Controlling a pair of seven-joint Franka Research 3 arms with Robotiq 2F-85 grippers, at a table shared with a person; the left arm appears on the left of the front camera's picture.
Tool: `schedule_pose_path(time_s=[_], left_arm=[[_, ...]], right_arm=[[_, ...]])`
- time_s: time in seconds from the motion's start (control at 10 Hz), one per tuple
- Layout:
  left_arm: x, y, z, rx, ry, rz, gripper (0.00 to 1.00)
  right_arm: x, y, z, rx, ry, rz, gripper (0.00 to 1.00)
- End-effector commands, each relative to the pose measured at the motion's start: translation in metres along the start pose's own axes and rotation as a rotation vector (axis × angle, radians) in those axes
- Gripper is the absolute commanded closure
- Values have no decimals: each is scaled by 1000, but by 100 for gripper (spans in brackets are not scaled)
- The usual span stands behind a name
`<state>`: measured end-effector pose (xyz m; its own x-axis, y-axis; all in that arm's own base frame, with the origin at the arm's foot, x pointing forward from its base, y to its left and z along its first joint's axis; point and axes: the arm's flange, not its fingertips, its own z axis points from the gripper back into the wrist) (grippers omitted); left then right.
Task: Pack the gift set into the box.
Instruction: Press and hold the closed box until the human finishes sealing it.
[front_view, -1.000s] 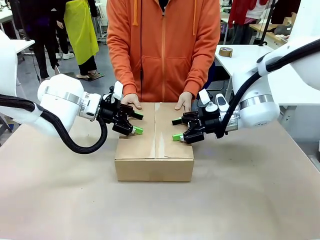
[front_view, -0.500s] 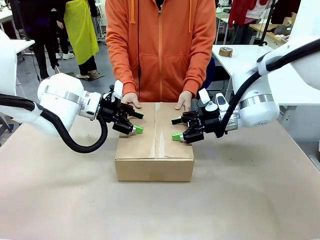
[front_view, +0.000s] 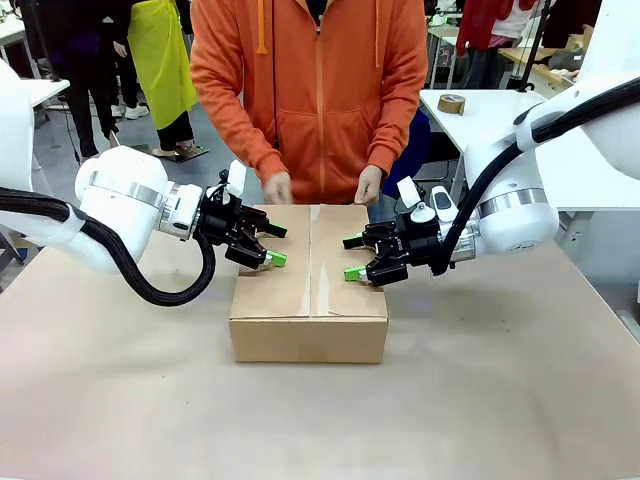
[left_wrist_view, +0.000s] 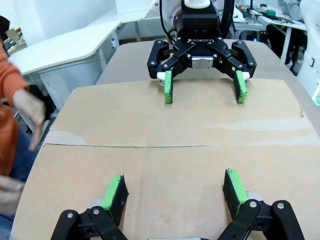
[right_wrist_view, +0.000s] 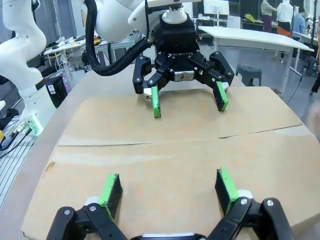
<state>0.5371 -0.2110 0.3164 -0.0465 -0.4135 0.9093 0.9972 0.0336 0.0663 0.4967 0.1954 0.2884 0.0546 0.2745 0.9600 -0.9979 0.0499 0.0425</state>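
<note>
The large brown cardboard box (front_view: 308, 300) stands in the middle of the table with its top flaps folded flat, meeting along a centre seam (left_wrist_view: 135, 146). No piece of the gift set is visible. My left gripper (front_view: 274, 245) is open, its green pads just over the left flap (left_wrist_view: 175, 187). Facing it, my right gripper (front_view: 354, 257) is open over the right flap (right_wrist_view: 167, 187). Nothing lies between either pair of fingers. Each wrist view shows the opposite gripper across the box top: the right gripper (left_wrist_view: 204, 87) and the left gripper (right_wrist_view: 189, 97).
A person in an orange hoodie stands at the far side, both hands (front_view: 278, 187) (front_view: 368, 185) raised just above the box's far edge. A tape roll (front_view: 451, 103) sits on a white table at back right. Bare brown tabletop (front_view: 300, 420) surrounds the box.
The person's hands have lifted off the box's far edge and drawn back toward the body. Both grippers have hardly moved and remain open.
</note>
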Motion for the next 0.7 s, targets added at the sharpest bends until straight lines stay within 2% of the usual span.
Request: schedule_pose_path(time_s=[0.0,0.6], left_arm=[[-4,-1,-1,-1,3,-5,0],[-4,-1,-1,-1,3,-5,0]], right_arm=[[-1,1,-2,-1,9,2,0],[-1,1,-2,-1,9,2,0]])
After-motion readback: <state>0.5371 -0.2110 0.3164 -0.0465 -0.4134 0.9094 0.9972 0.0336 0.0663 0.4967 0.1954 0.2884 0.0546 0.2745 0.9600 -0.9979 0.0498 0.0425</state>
